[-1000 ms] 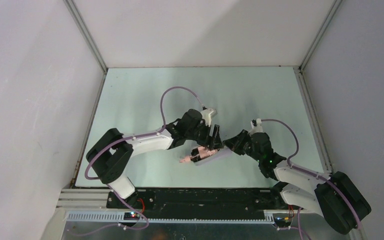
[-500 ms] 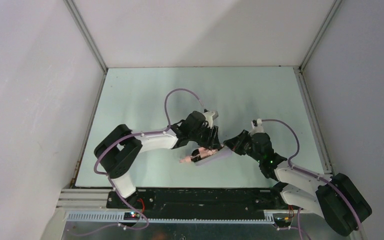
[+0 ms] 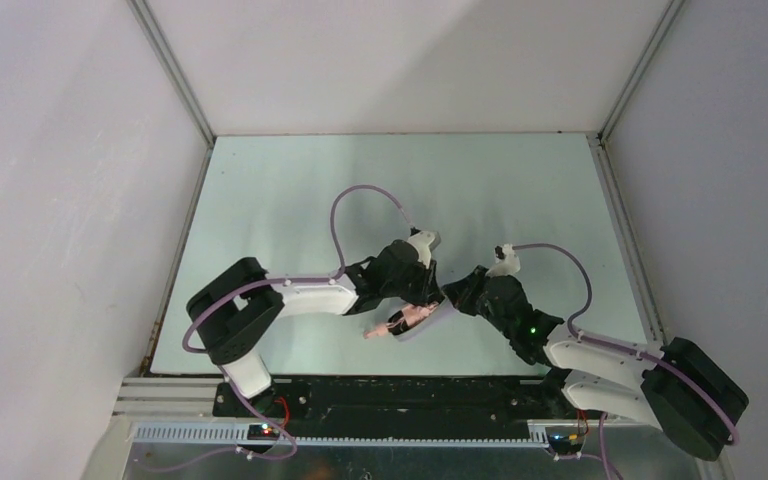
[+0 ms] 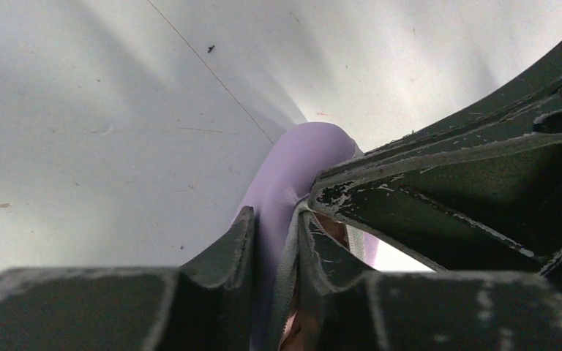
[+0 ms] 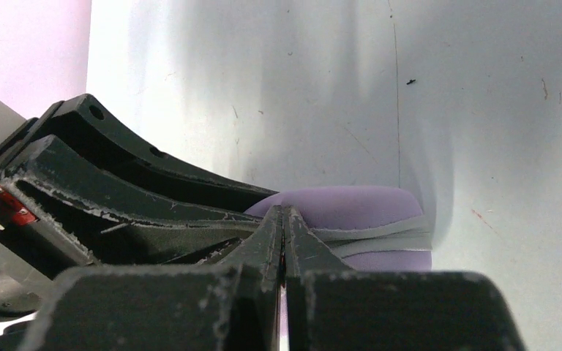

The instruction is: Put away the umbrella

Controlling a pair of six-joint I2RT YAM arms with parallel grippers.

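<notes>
The pale lilac case (image 3: 440, 314) lies on the table between both grippers, open along its zip edge. The salmon-pink umbrella (image 3: 407, 320) lies in it, its handle end (image 3: 371, 332) sticking out to the left. My left gripper (image 3: 428, 292) is shut on the case's wall; in the left wrist view the lilac wall (image 4: 300, 161) runs between its jaws (image 4: 274, 219), with pink fabric (image 4: 334, 230) beside them. My right gripper (image 3: 452, 297) is shut at the case's right end. In the right wrist view its jaws (image 5: 284, 216) press together at the grey zip edge (image 5: 366, 235).
The pale green table (image 3: 290, 200) is walled by white panels with metal corner posts (image 3: 170, 70). Both arms' purple cables arch above them (image 3: 365, 195). A black rail (image 3: 400, 395) runs along the near edge.
The left arm has moved lower over the case. The right gripper has turned slightly. Case and umbrella have turned a little and slid toward the front.
</notes>
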